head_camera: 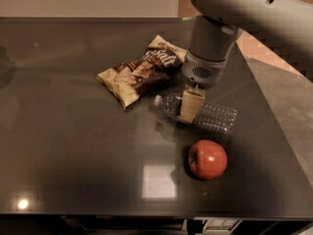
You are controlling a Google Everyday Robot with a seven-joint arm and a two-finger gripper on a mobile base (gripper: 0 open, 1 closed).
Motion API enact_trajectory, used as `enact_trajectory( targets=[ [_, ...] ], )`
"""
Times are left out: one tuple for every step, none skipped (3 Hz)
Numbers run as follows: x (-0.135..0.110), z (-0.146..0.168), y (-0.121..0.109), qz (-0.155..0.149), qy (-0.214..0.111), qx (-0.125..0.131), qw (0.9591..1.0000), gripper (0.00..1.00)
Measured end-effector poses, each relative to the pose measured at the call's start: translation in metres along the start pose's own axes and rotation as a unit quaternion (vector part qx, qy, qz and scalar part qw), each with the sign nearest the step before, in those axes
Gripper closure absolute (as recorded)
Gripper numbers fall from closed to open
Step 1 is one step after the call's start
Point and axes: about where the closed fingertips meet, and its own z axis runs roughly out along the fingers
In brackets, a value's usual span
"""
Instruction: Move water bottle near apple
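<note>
The water bottle (215,116) is clear and ribbed and lies on its side on the dark table (73,146), its pale cap (157,101) pointing left. My gripper (191,106) reaches down from the grey arm and straddles the bottle near its neck, shut on it. One pale finger (190,104) shows in front of the bottle. The red-orange apple (208,159) sits on the table just in front of the bottle's right half, a short gap away.
A brown and cream snack bag (142,72) lies left of and behind the bottle, close to its cap. The table's right edge (274,121) runs diagonally past the bottle and apple. A bright light reflection (159,181) lies left of the apple.
</note>
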Motion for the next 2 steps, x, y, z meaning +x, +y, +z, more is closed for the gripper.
enact_trajectory(
  targets=[
    [0.0024,0.0009,0.0101,-0.016,-0.002,0.003,0.9999,0.82],
    [0.0046,0.0018,0.0183,-0.031,-0.009,0.004,0.9995,0.59]
  ],
)
